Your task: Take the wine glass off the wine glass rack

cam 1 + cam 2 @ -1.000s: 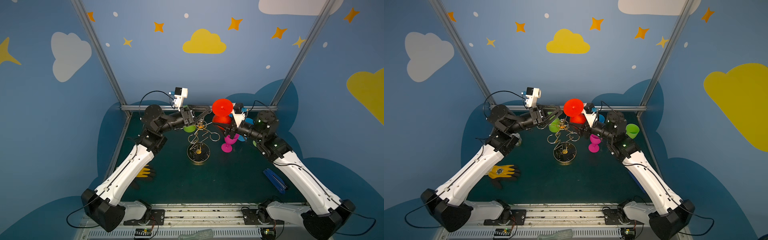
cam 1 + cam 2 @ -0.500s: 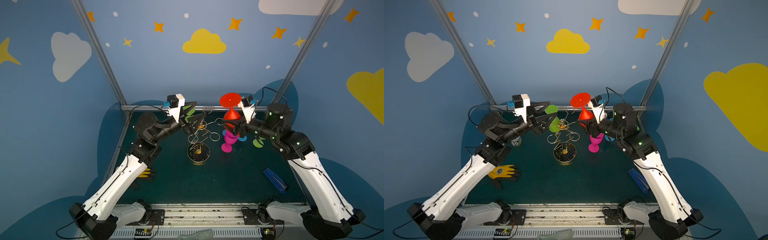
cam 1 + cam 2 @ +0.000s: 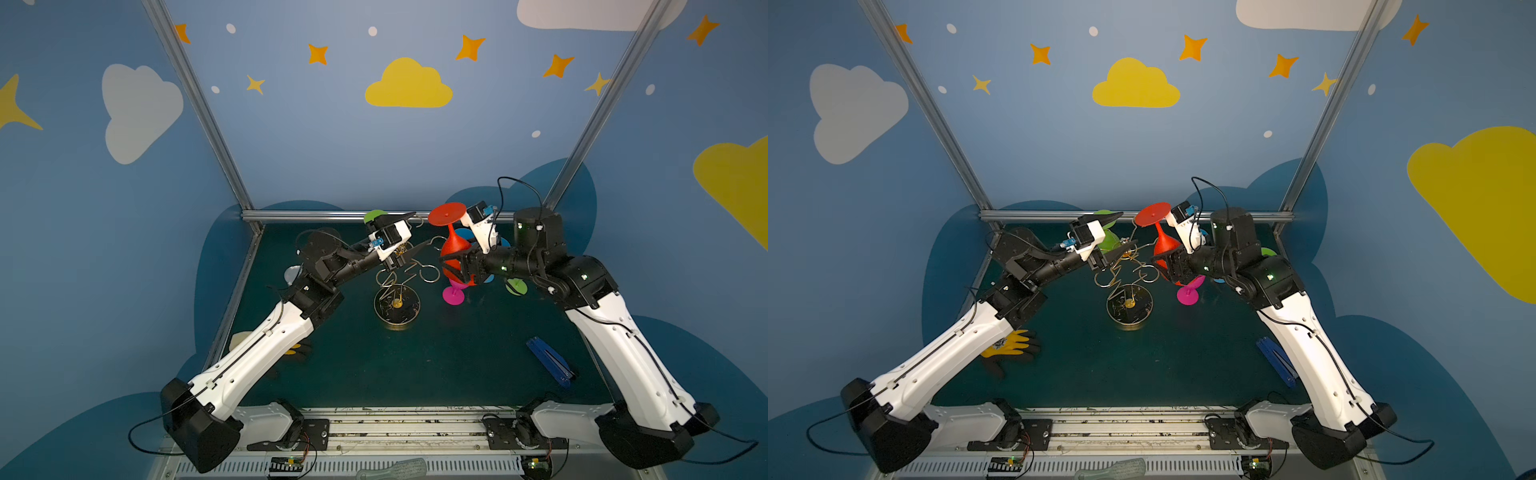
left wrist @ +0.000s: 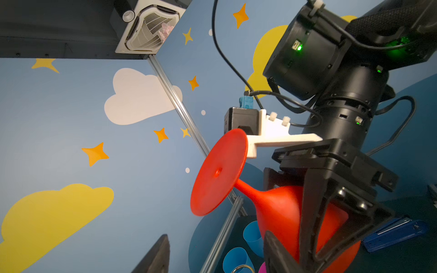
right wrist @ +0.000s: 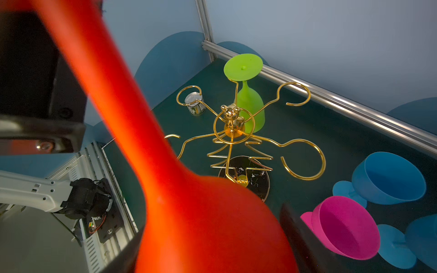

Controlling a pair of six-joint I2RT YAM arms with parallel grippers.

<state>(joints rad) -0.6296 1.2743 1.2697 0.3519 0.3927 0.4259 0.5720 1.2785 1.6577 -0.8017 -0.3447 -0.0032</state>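
The right claw (image 3: 454,270) is clamped around the bowl of the red wine glass (image 3: 452,245), holding it foot-up and tilted in the air, clear of the wine glass rack (image 3: 397,307) and just to its right in both top views. The left claw (image 3: 420,228) hangs above the rack's looped arms with its jaws spread wide and nothing between them. A green wine glass (image 5: 250,104) hangs upside down from a rear loop. A pink wine glass (image 3: 453,293) and blue wine glasses (image 5: 387,177) rest on the tabletop (image 3: 415,365) beneath the right claw.
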